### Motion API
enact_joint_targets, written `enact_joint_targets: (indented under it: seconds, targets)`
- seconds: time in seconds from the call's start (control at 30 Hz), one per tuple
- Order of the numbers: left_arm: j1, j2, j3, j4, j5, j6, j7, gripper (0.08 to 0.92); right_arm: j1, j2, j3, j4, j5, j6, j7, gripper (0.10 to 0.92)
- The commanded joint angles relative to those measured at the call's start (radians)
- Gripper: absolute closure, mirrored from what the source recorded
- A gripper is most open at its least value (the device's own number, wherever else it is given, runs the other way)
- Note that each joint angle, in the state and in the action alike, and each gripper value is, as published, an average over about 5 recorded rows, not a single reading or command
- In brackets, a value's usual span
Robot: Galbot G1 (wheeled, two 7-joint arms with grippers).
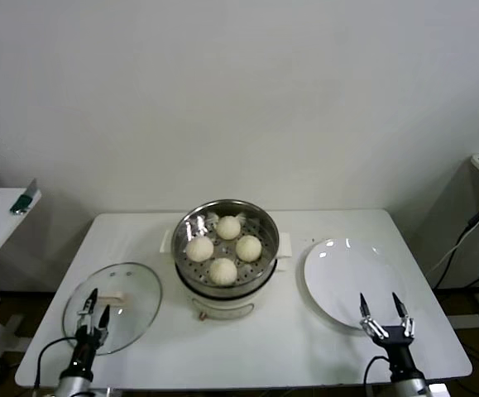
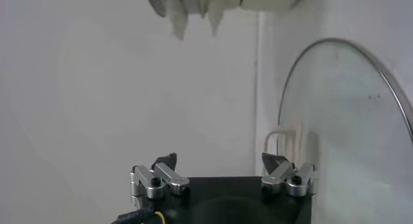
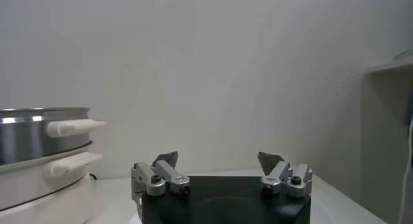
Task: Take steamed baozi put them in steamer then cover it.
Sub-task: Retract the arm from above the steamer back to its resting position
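Sitting in a ring on the perforated tray, four smooth cream-white dough buns (image 1: pixel 225 247) already fill the round shiny stainless-steel steamer pot on its cream-white electric base (image 1: pixel 222 294) at the middle of the white surface (image 1: pixel 140 227); the flat white plate (image 1: pixel 351 281) to the pot's right lies bare; the round clear glass cover with metal rim and cream-white bar handle (image 1: pixel 127 294) lies flat on the surface to the pot's left, well apart from it and not yet on; the left pincer (image 1: pixel 93 315) hangs at the near edge of that cover, its fingers spread wide, holding nothing, the bar handle just beyond its tips in the left wrist view; the right pincer (image 1: pixel 385 313) waits near the front edge beside the plate, spread wide and empty. Judging from this, the loading looks done and covering is the step in hand: the left pincer should straddle the bar handle squarely, close across its narrow width, lift the cover level so the glass does not swing, carry it over the pot and lower it centred until the metal rim seats all round, clear of the buns.
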Motion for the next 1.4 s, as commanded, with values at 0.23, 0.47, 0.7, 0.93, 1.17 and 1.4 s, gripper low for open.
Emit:
enact_joint_targets:
  seconds: [0.23, 0.47, 0.7, 0.93, 1.17, 1.4]
  targets:
    - [-0.169, 0.035, 0.017, 0.171, 0.067, 0.012, 0.014, 0.177, -0.038, 0.02, 0.02, 0.031, -0.005, 0.017, -0.003, 0.203]
    - [-0.175, 0.04, 0.021, 0.181, 0.045, 0.023, 0.028, 0.177, -0.041, 0.03, 0.024, 0.033, -0.004, 0.021, 0.0, 0.203]
    - [-0.16, 0.035, 0.027, 0.164, 0.032, 0.02, 0.04, 0.262, -0.039, 0.032, 0.024, 0.033, -0.005, 0.023, 0.003, 0.203]
    - [-0.158, 0.026, 0.029, 0.168, 0.034, 0.022, 0.046, 0.468, -0.037, 0.033, 0.023, 0.034, -0.007, 0.023, 0.005, 0.203]
    - [-0.136, 0.03, 0.032, 0.106, 0.001, 0.038, 0.073, 0.667, -0.031, 0.033, 0.023, 0.035, -0.007, 0.022, 0.007, 0.203]
    - [-0.108, 0.048, 0.029, -0.055, -0.072, 0.064, 0.131, 0.848, -0.027, 0.03, 0.024, 0.037, -0.009, 0.02, 0.007, 0.203]
